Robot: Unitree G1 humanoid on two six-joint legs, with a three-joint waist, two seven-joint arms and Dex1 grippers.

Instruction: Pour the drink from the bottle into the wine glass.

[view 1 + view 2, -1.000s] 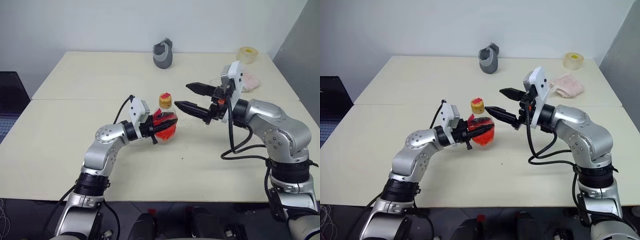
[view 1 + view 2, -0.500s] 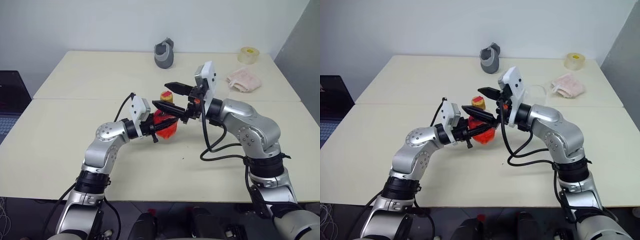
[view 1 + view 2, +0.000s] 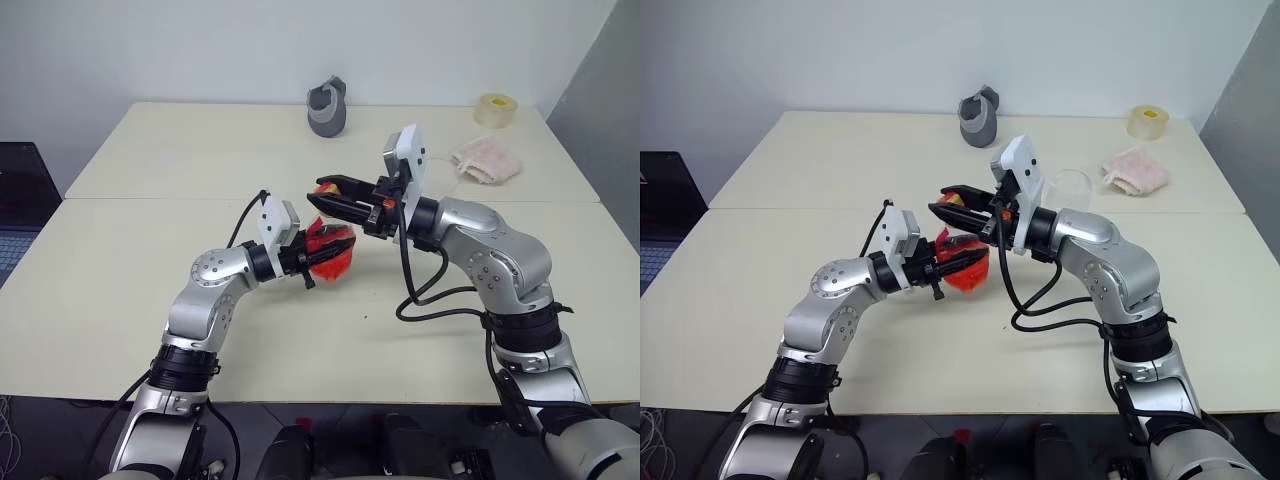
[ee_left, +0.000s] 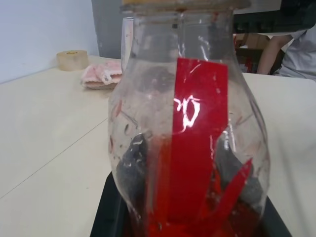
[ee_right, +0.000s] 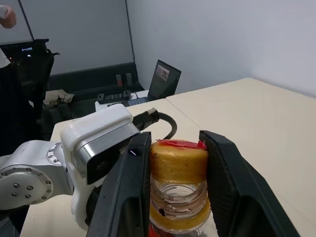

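Bottle-pouring work sits on the pale table, the largest thing we see. Our left gripper is clamped around the belly of the bottle, holding it upright just above the table's middle; in the left wrist view its red label faces us. Our right gripper reaches in from the right, and its fingers press both sides of the yellow cap. Behind the right arm stands the wine glass, near a pink cloth, a tape roll and a grey object.
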